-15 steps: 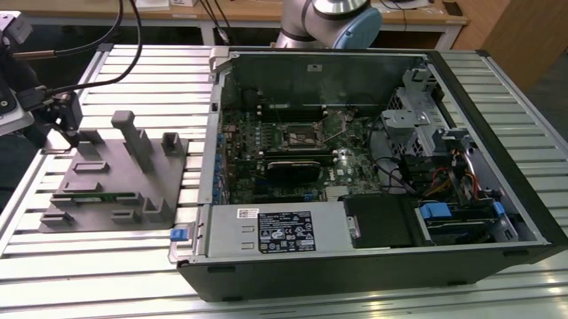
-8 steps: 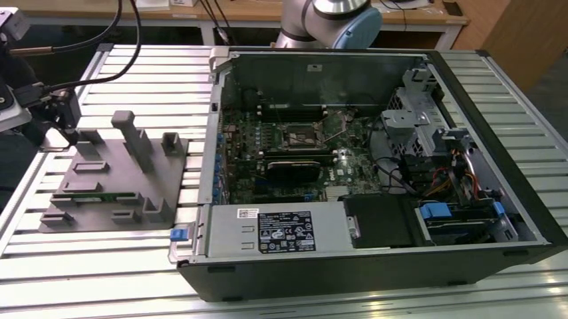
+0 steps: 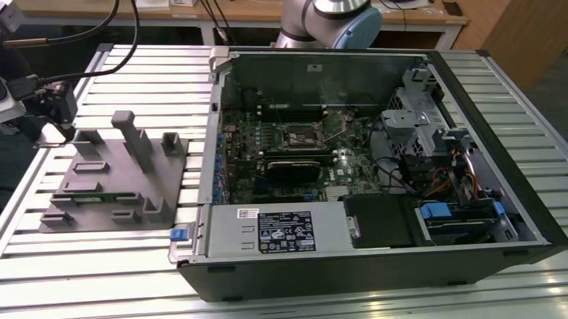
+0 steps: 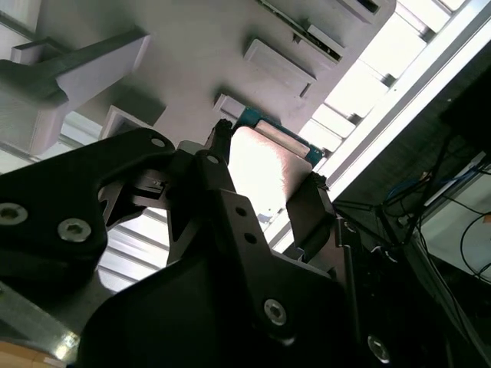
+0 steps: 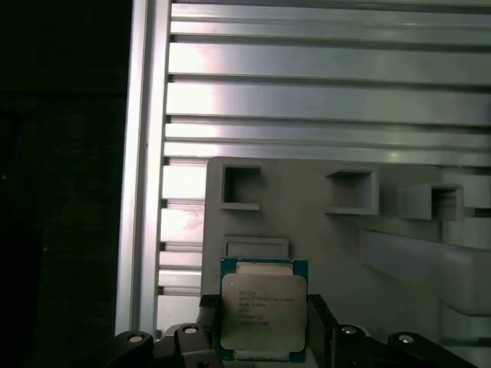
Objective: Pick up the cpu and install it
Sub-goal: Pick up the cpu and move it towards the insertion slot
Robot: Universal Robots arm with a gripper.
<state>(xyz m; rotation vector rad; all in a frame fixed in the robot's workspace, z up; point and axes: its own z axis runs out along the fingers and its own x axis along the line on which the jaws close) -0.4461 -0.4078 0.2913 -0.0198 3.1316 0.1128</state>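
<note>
1. The gripper (image 5: 264, 305) hangs over the grey fixture (image 5: 345, 253), at the fixture's side away from the open computer case (image 3: 355, 279).
2. Its black fingers (image 5: 321, 322) clamp two opposite edges of the cpu (image 4: 265, 172).
3. The cpu faces up over a shallow recess in the fixture; it does not touch the fixture.
4. The fixture lies on the slatted table (image 5: 307, 77).

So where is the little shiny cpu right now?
The cpu is clamped in the gripper in both wrist views, right at the grey fixture, which lies to the exterior view's left of the open computer case.
</note>
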